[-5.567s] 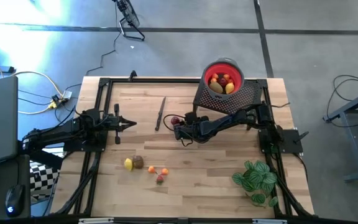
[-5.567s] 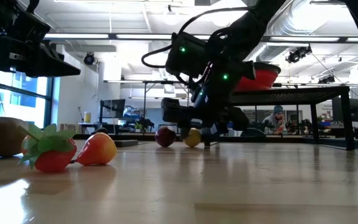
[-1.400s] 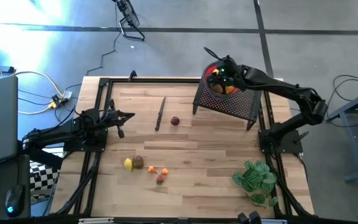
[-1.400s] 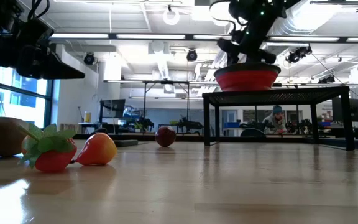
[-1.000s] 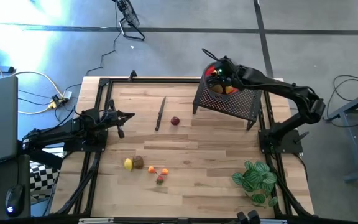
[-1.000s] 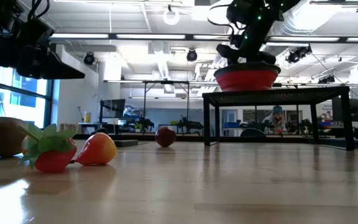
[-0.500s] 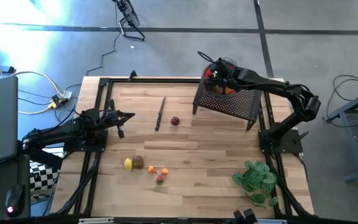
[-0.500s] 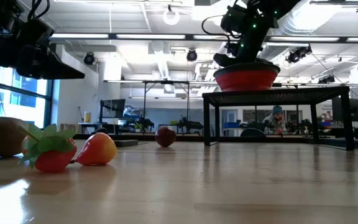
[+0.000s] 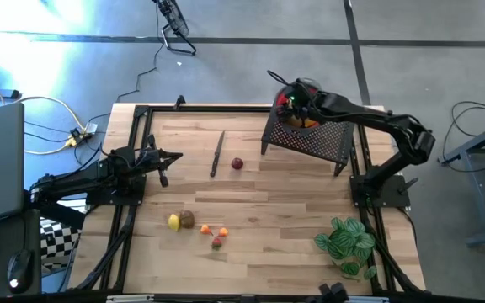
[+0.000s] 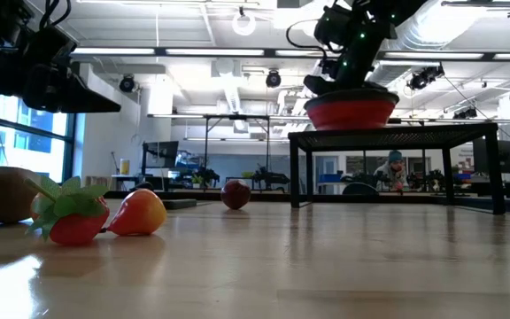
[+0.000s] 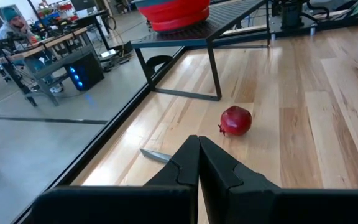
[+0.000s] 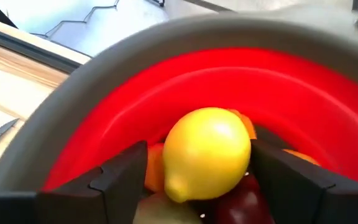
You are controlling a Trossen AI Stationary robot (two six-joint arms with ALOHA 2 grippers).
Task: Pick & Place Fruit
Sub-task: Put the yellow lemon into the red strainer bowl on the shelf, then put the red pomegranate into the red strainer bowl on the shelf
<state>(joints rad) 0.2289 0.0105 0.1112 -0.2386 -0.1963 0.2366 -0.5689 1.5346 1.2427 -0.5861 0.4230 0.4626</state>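
lemon: yellow, in the red bowl on top of other fruit, right between the right gripper's fingers; finger pads stand clear of it on both sides, a slim gap each way, so not clamped.
bowl: sits on the black mesh stand, upper right of centre in the high view; right gripper directly over it.
right gripper: fingers spread wide, lemon lying loose between them.
red fruit: alone on the table, centre of the high view, near the thin dark knife; the left wrist view has it just past the left fingertips.
fruit cluster: yellow, brown, orange and red pieces, lower left of centre in the high view; big at the low view's left edge.
left gripper: fingers pressed together, nothing between them, hanging at the left side of the table, well apart from the red fruit.
change vs earlier: 5.6 s ago the right gripper was down at the table centre by the red fruit with a yellow piece beside it; now it is up over the bowl. In the last half second the arm barely shifted. Left arm same spot.
plant: lower right corner of the table.
writing: none legible.
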